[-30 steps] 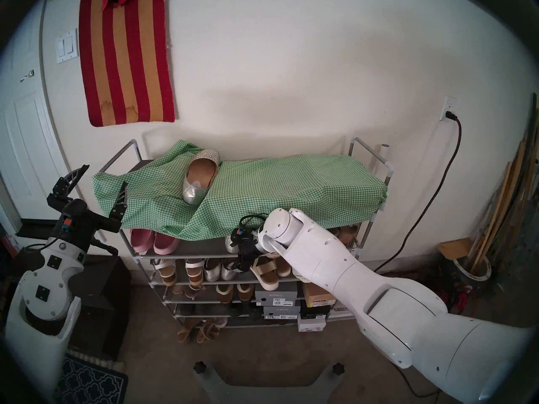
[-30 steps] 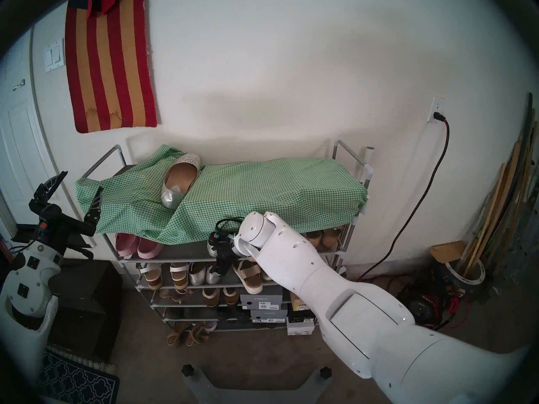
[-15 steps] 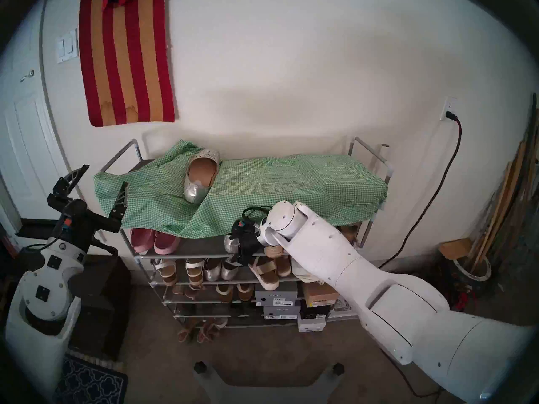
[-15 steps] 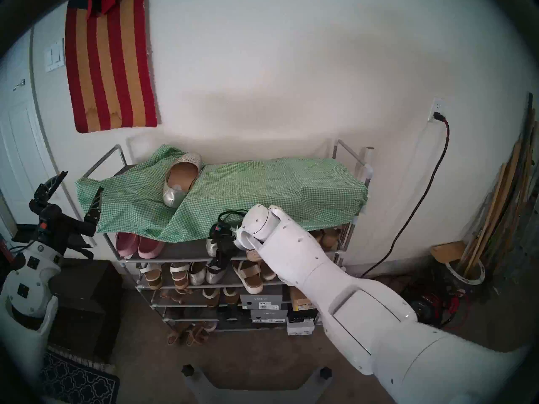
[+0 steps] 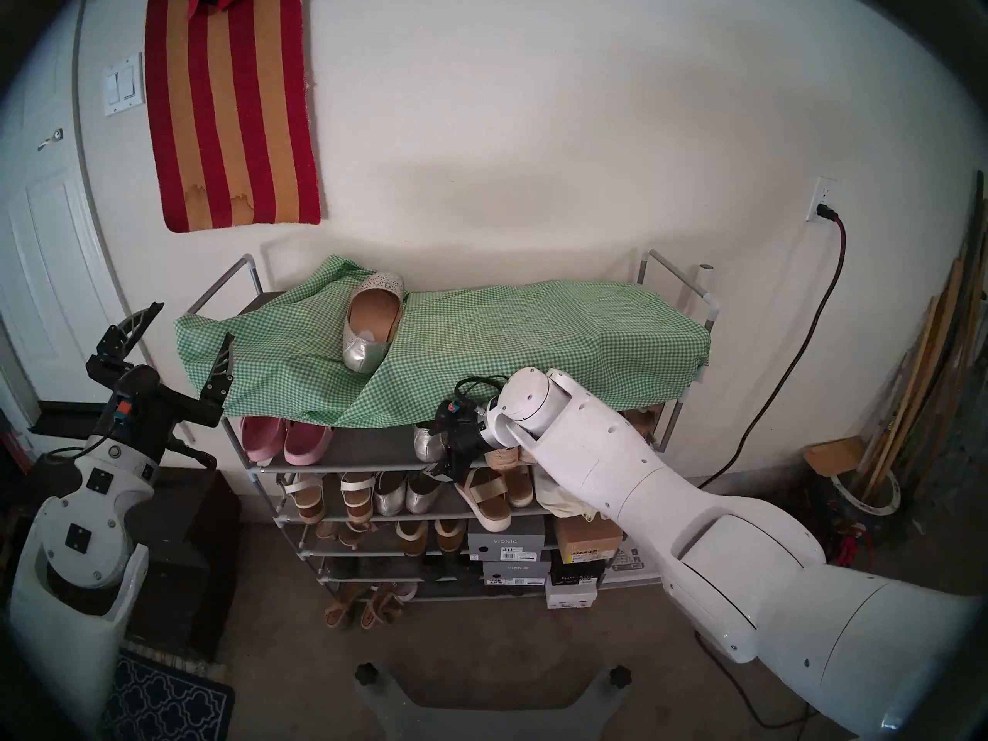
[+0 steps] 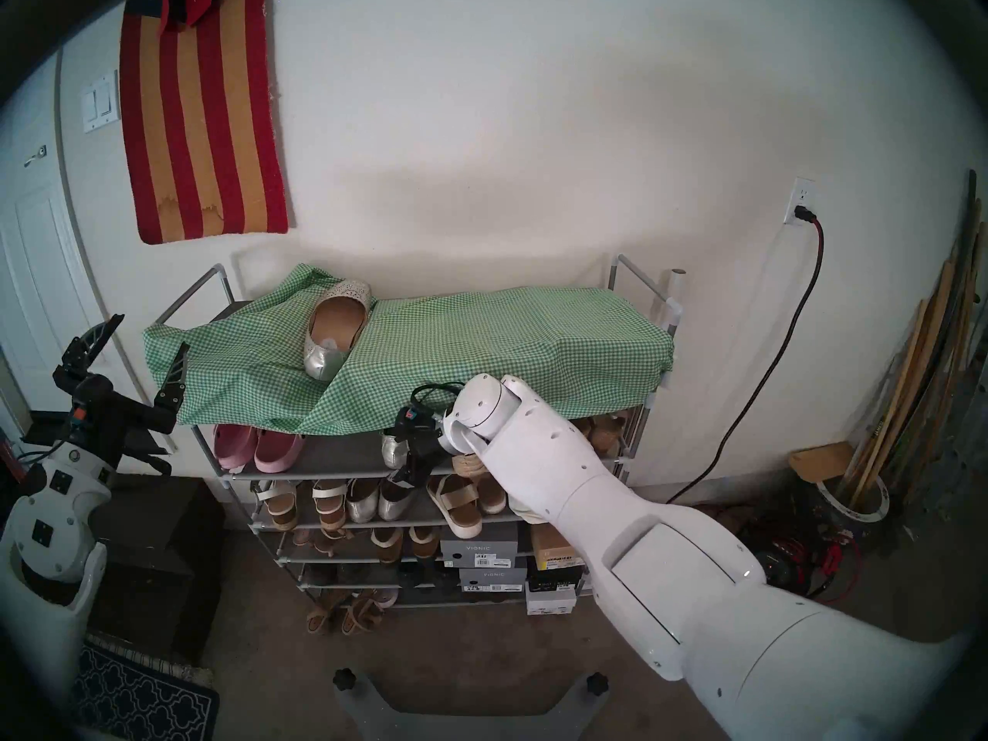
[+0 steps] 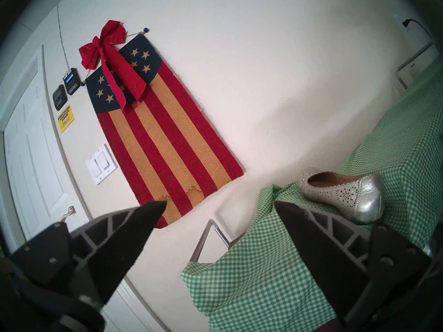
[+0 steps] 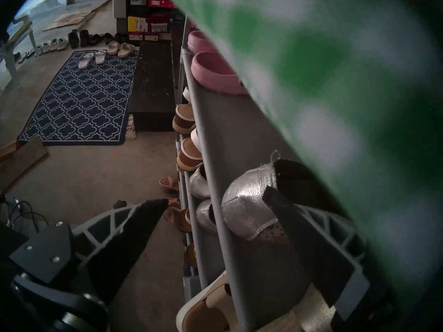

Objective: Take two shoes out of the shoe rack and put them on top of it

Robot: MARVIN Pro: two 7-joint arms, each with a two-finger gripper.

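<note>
- One perforated silver flat (image 5: 371, 323) lies on the green gingham cloth (image 5: 534, 344) that covers the top of the shoe rack (image 5: 243, 446), toward the rack's left end, its toe toward the wall and its smooth heel cap toward the robot.
- The second silver flat (image 8: 249, 204) sits on the grey shelf just under the cloth, its heel cap at the front rail; in the head view only its heel (image 5: 427, 443) shows beside the right wrist.
- The right end effector (image 8: 215, 199) stands wide: one finger (image 8: 299, 240) lies on the shelf against this flat's side, while the other finger (image 8: 134, 231) hangs out in front of the rail, over the floor. Nothing is clamped.
- The cloth's hanging edge blurs across much of the right wrist view.
- The left end effector (image 5: 184, 339) is raised off the rack's left end, spread wide and empty, pointing up toward the striped wall flag (image 7: 167, 137).
- Pink slip-ons (image 5: 283, 440) share the second flat's shelf, well to its left.
- Plain silver flats (image 5: 406, 494) stand on the next shelf down.
</note>
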